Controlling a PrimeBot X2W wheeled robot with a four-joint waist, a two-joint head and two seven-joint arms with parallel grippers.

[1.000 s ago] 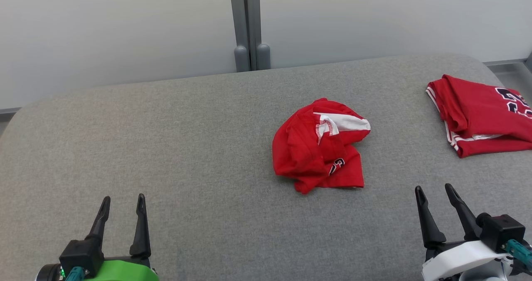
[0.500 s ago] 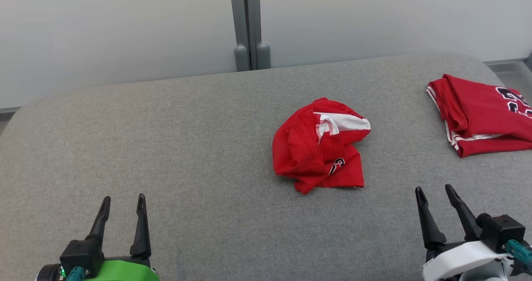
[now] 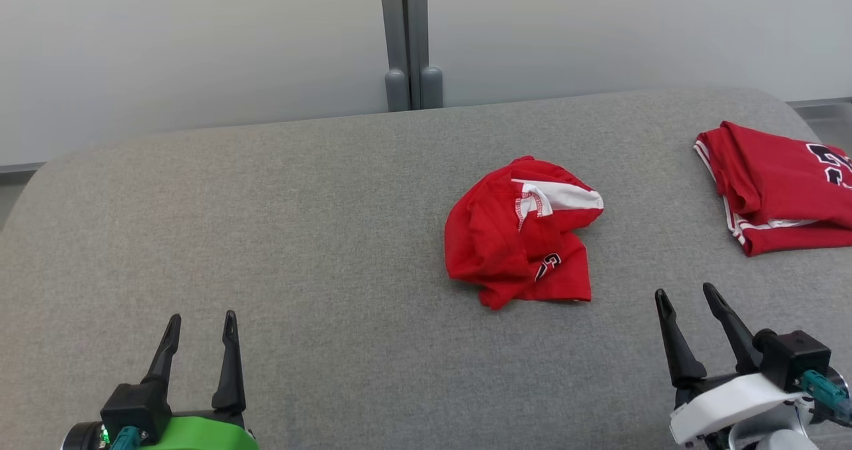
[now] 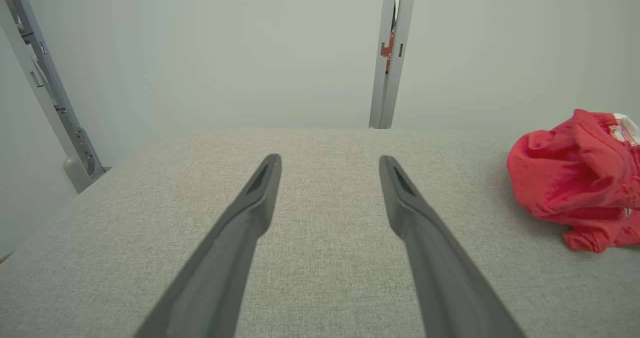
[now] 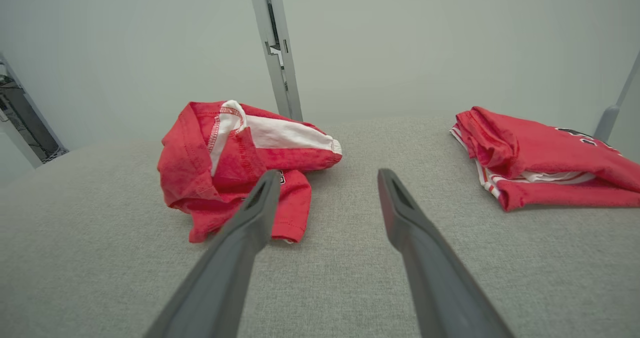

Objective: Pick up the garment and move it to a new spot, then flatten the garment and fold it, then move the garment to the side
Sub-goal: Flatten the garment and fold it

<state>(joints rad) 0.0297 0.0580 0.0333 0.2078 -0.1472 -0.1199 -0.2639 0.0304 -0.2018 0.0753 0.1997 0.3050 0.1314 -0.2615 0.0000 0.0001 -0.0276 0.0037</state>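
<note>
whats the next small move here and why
Probably reach the right gripper forward and to its left, toward the crumpled red garment. Both grippers are open and empty, the garment lies untouched on the grey surface, and the right gripper sits nearer to it than the left gripper.

A grey fabric-covered table point(image 3: 266, 224) stands before pale wall panels point(image 3: 186, 50) joined by a grey upright post point(image 3: 407, 37).

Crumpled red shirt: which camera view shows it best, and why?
Head view: the crumpled red shirt lies whole and unblocked. The right wrist view shows it nearer, but the right tool overlaps it; the left wrist view cuts off its right side.
</note>
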